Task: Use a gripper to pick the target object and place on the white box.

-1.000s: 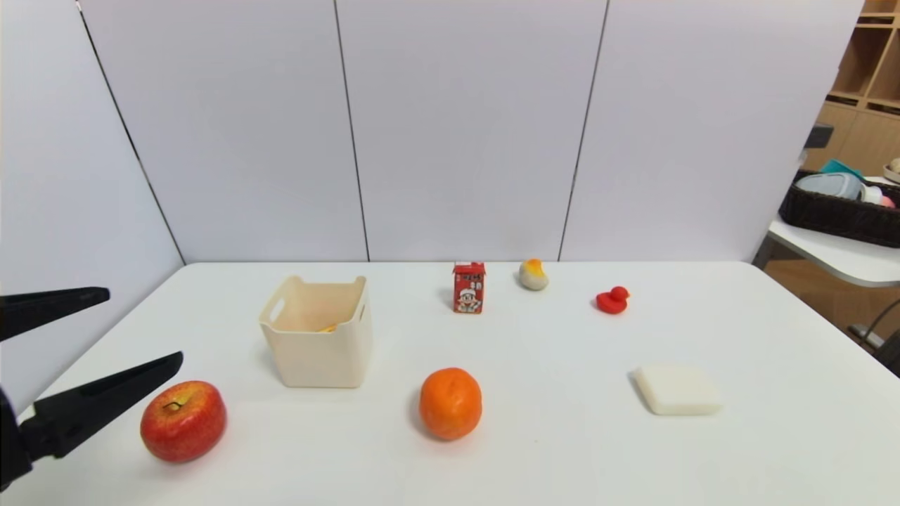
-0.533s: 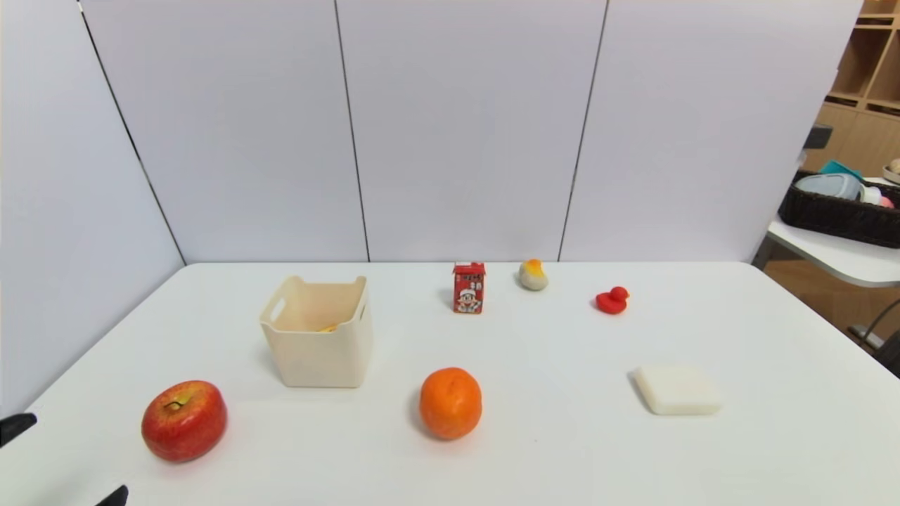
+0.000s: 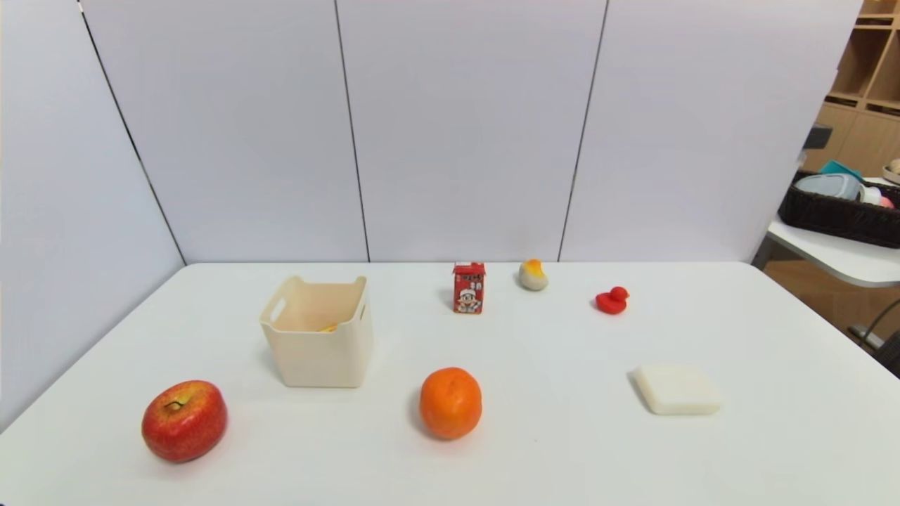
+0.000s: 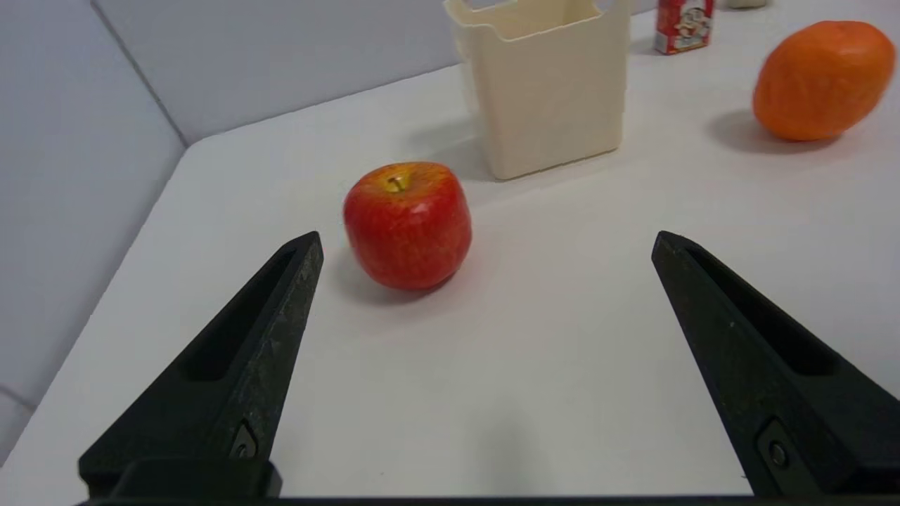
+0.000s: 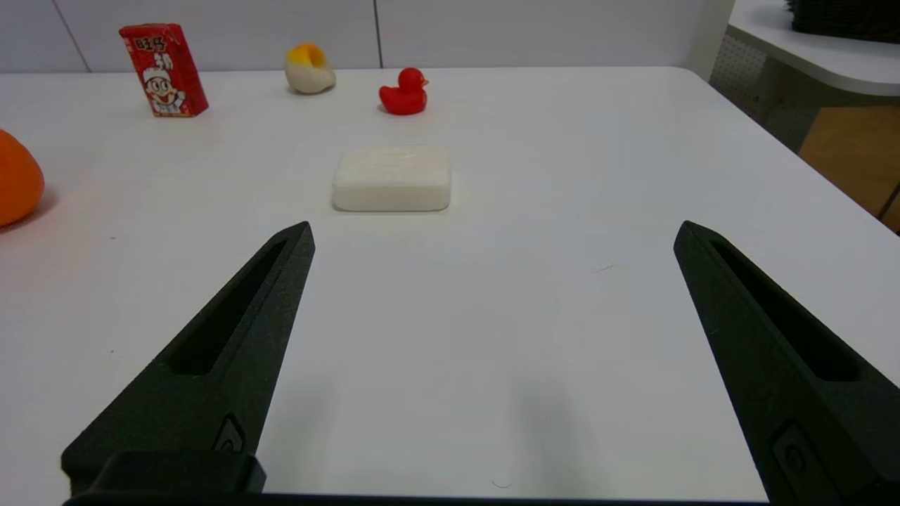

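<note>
White panels with dark seams, 12 o'clock; pale side wall, 10 o'clock. Wooden shelves, 1 o'clock; white side table with dark basket, 2 o'clock, brown floor below. Lighting bright.

A cream box stands between the apple and red carton.

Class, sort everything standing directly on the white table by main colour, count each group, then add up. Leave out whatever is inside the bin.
Red: 3 (apple, carton, duck)
Orange: 1 (orange fruit)
Cream or white: 2 (bin, flat block)
Grey with yellow-orange: 1 (egg-shaped toy)
Total: 7
</note>
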